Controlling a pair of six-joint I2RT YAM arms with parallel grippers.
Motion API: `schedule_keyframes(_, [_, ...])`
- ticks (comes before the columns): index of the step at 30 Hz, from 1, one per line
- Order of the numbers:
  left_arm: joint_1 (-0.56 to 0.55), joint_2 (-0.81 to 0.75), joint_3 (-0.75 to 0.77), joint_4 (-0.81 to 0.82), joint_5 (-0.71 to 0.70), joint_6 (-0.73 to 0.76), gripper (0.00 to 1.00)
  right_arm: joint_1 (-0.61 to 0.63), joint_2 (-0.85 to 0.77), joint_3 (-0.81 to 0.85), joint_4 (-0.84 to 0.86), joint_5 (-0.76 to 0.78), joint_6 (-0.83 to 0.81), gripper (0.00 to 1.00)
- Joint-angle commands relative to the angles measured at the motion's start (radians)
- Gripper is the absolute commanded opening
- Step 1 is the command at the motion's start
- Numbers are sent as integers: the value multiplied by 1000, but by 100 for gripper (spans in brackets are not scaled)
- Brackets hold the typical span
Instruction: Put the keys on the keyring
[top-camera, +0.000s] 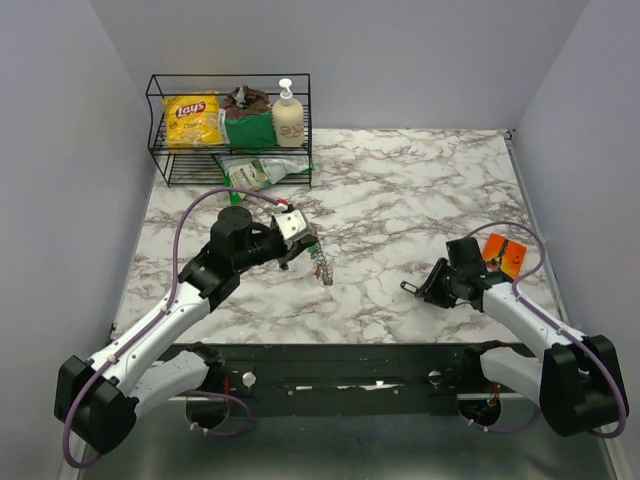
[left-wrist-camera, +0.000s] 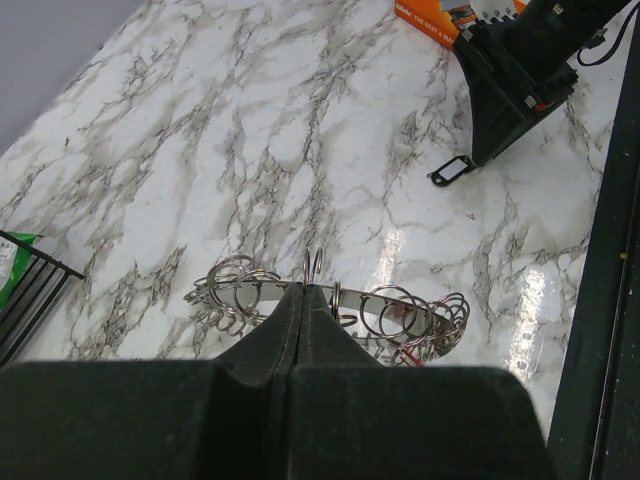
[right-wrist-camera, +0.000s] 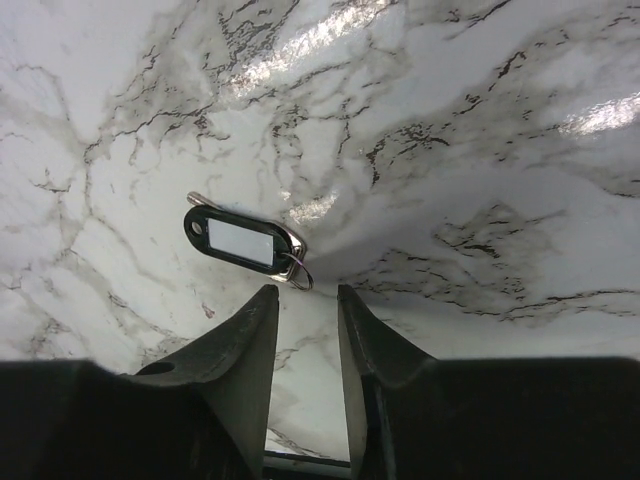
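My left gripper (top-camera: 308, 243) (left-wrist-camera: 305, 290) is shut on the keyring (top-camera: 322, 262), a curved metal band with several small split rings threaded on it (left-wrist-camera: 395, 312), held well above the marble table. A black key tag (right-wrist-camera: 243, 240) with a white label and a small ring lies flat on the table; it also shows in the top view (top-camera: 410, 290) and in the left wrist view (left-wrist-camera: 450, 170). My right gripper (top-camera: 427, 284) (right-wrist-camera: 305, 292) is open and empty, its tips just short of the tag's ring. No keys with coloured heads show clearly.
A flat orange packet (top-camera: 503, 255) (left-wrist-camera: 455, 15) lies beside the right arm. A black wire basket (top-camera: 228, 150) at the back left holds a Lay's bag (top-camera: 193, 120), a green bag and a soap bottle (top-camera: 288, 118). A snack packet (top-camera: 250, 172) lies under it.
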Motion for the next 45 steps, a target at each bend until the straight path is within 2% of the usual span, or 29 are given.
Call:
schedule_keyframes(1, [-2,-12,5,21,-7,13,0,-19,16,18,18,-2,-16,38])
schedule_keyframes(6, [-2,-12,2,21,-8,17,0,-24,20,21,29,-1,-22,36])
schedule_keyframes(15, [-2,-16,1,19,-8,19,0,-33,48,20,72,-28,-30,17])
schedule_keyframes(29, [-1,-15,-3,21,-5,20,0,-31,7,29,99,-80,-42,14])
schedule_keyframes(45, [-2,-16,-7,22,1,21,0,-31,43,32,116,-76,-58,17])
